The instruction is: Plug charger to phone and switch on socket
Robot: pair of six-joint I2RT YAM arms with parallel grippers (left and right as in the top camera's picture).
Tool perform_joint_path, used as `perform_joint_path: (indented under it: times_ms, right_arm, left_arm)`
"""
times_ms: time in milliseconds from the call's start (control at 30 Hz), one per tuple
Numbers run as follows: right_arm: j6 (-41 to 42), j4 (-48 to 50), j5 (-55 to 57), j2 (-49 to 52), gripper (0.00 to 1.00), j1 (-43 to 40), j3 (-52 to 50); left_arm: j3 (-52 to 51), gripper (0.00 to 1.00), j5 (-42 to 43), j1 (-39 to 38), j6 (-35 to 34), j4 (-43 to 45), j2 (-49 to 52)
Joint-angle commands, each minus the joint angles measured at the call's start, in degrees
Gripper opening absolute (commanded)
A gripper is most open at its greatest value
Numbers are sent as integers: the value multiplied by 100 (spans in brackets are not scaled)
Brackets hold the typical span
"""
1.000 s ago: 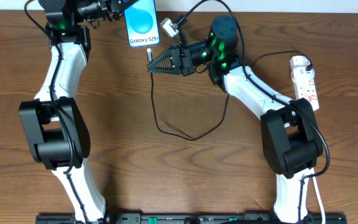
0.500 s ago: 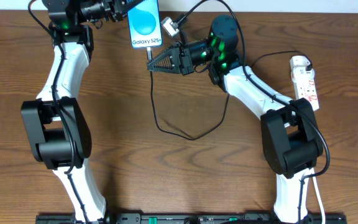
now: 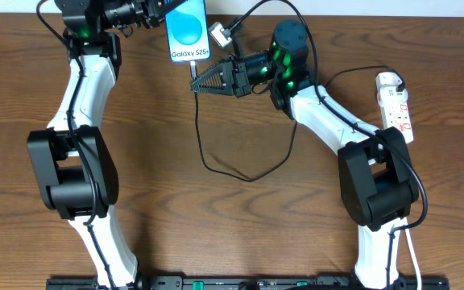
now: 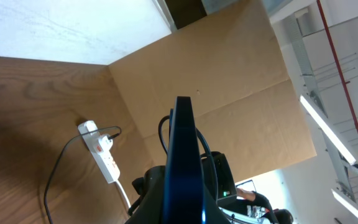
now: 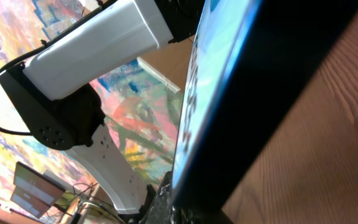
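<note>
Left pincer [image 3: 158,10] clamped on phone [image 3: 188,28]; right pincer [image 3: 198,82] clamped on charger [image 3: 192,72] tip, just below phone's bottom edge

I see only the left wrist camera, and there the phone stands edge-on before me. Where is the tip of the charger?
Observer: Overhead, the right gripper is shut on the charger. The tip sits right at the bottom edge of the phone. I cannot tell whether it is inserted.
Operator: Which way does the screen face?
Observer: Up toward the overhead camera. The blue screen and its white text read clearly there.
Operator: And the slack of the cable?
Observer: It drops from the gripper and lies in a loose loop on the table, in front of the right arm.
</note>
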Motion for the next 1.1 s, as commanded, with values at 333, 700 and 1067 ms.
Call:
perform_joint_path:
  times_ms: [333,700,1067]
  right_arm:
    - [-63,26,138,46,1,79,46]
    - [-57,26,219,46,1,76,48]
    - [-39,48,280,46,1,79,48]
  left_arm:
    - [74,7,37,-92,-46,68,-170]
    - [74,7,81,-175,-44,68,-170]
    - [74,7,87,-216,4,68,-170]
